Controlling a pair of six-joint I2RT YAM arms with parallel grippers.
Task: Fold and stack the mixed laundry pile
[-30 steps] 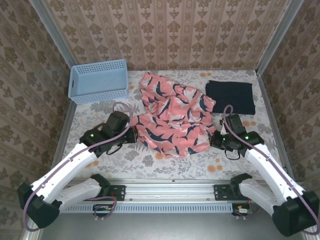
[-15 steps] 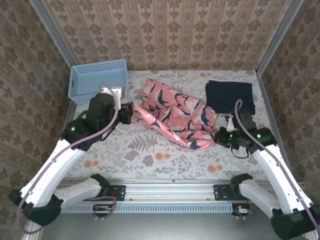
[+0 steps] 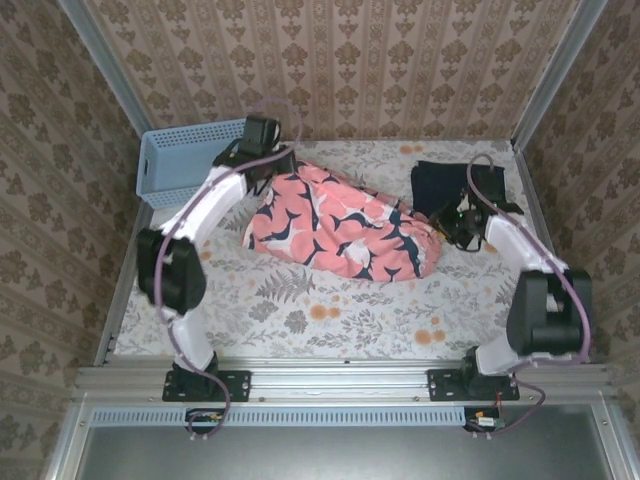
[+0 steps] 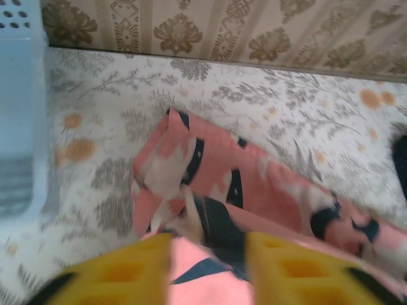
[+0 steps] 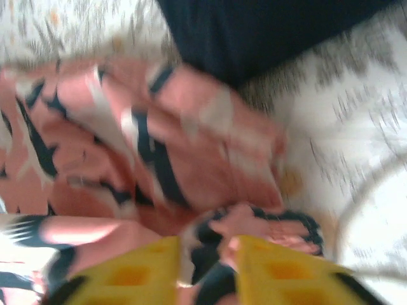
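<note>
The coral-pink printed garment (image 3: 340, 225) lies folded over itself in the middle of the table, its doubled edge toward the far side. The plain navy garment (image 3: 458, 188) lies flat at the far right, touching the pink one's right end. My left gripper (image 3: 272, 172) sits at the pink garment's far left corner, jaws apart, with cloth (image 4: 267, 190) under and between the yellow fingers (image 4: 121, 273). My right gripper (image 3: 447, 228) is at the pink garment's right end (image 5: 191, 146), jaws also apart over bunched cloth, close to the navy garment (image 5: 267, 32).
A light blue perforated basket (image 3: 185, 165) stands at the far left, just beside the left arm; its wall (image 4: 19, 127) shows in the left wrist view. Patterned walls close in the back and both sides. The floral table top (image 3: 330, 310) lies bare toward the near edge.
Both arms carried the pink garment's near edge toward the far side, folding it over. Both pairs of jaws, shut on the cloth before, now stand apart.
</note>
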